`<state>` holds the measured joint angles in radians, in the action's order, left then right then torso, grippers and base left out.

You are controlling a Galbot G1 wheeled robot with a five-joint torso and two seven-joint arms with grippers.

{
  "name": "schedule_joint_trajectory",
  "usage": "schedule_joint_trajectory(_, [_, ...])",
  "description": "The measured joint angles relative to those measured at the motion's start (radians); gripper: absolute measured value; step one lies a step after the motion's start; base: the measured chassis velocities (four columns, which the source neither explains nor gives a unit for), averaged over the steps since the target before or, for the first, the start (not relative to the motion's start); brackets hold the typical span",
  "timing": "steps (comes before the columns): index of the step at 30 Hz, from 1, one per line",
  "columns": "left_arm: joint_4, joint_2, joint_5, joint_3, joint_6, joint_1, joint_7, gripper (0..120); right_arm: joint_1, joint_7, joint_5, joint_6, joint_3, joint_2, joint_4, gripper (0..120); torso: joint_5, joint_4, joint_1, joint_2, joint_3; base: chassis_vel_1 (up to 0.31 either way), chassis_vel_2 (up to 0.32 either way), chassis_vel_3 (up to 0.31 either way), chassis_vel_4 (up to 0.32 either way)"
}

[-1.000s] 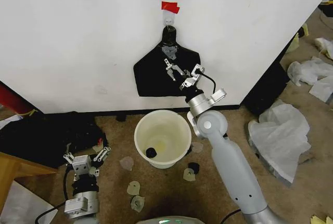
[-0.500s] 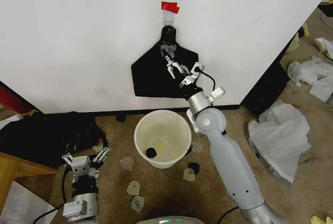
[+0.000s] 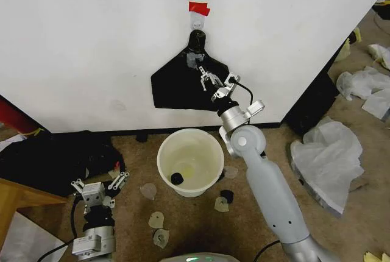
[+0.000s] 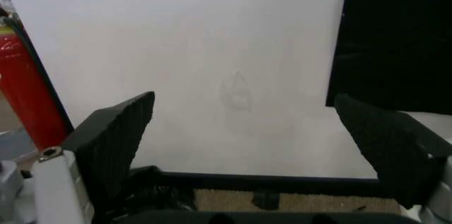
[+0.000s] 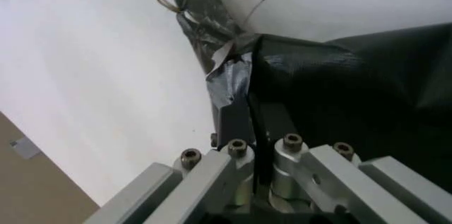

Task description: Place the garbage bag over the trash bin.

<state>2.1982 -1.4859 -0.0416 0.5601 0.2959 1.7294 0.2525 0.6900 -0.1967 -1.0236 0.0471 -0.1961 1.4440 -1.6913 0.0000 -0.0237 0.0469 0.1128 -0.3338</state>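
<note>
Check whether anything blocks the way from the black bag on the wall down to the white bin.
Nothing visible does. The right hand is shut on the black plastic garbage bag hanging from the wall hook, and the round cream plastic trash bin stands open-topped directly below.

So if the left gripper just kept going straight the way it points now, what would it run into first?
Probably the bare white wall. The left gripper, open and held well above the floor left of the trash bin, frames plain wall between its fingers; the garbage bag hangs off to one side. Depth is unclear.
</note>
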Motion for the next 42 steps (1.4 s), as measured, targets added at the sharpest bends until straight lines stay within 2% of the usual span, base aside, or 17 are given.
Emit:
schedule_joint_trajectory(8, [-0.003,0.004,0.005,-0.003,-0.001,-0.008,0.004,100,0.017,0.006,0.018,0.0,-0.001,-0.004,-0.015,0,0.0,0.0001,0.0,0.0,0.0,0.0,0.0,0.0,0.0])
schedule_joint_trajectory(21, [-0.027,0.018,0.022,-0.019,-0.007,-0.032,0.011,100,0.275,-0.03,0.189,-0.028,-0.004,-0.061,-0.196,0,0.0001,-0.0001,0.0,0.0,0.0,0.0,0.0,0.0,0.0])
schedule_joint_trajectory(28, [-0.034,0.027,0.026,-0.029,-0.008,-0.041,0.011,100,0.421,-0.062,0.282,-0.065,-0.04,-0.092,-0.283,0,0.0,0.0001,0.0,0.0,0.0,0.0,0.0,0.0,0.0])
schedule_joint_trajectory(35, [-0.034,0.039,0.039,-0.03,-0.008,-0.049,0.012,100,0.548,-0.077,0.362,-0.127,-0.061,-0.116,-0.306,0,0.0002,0.0,0.0,0.0,0.0,0.0,0.0,0.0,0.0])
schedule_joint_trajectory(42, [-0.036,0.039,0.041,-0.033,-0.008,-0.051,0.012,100,0.639,-0.085,0.466,-0.18,-0.056,-0.102,-0.319,0,0.0001,0.0001,0.0,0.0,0.0,0.0,0.0,0.0,0.0])
